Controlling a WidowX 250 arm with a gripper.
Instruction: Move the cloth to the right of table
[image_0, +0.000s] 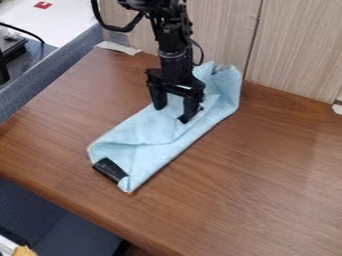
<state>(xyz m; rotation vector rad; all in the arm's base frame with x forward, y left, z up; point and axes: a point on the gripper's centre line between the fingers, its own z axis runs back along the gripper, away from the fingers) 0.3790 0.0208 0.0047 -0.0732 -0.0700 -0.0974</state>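
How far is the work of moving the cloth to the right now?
Nothing looks finished: the blue cloth lies across the view's left and middle, not at the table's right side. In hand: the gripper is down at the cloth, fingers apart. Remaining: grip it and bring it right.

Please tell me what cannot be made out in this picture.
All in the camera view:
- Table beneath the cloth: hidden by the cloth.
- Part of the cloth behind the claw: hidden by the claw.
- Upper end of the arm: cut off by the top edge.
- Table's right end: cut off by the right edge.
- What the black piece is: too small to tell.
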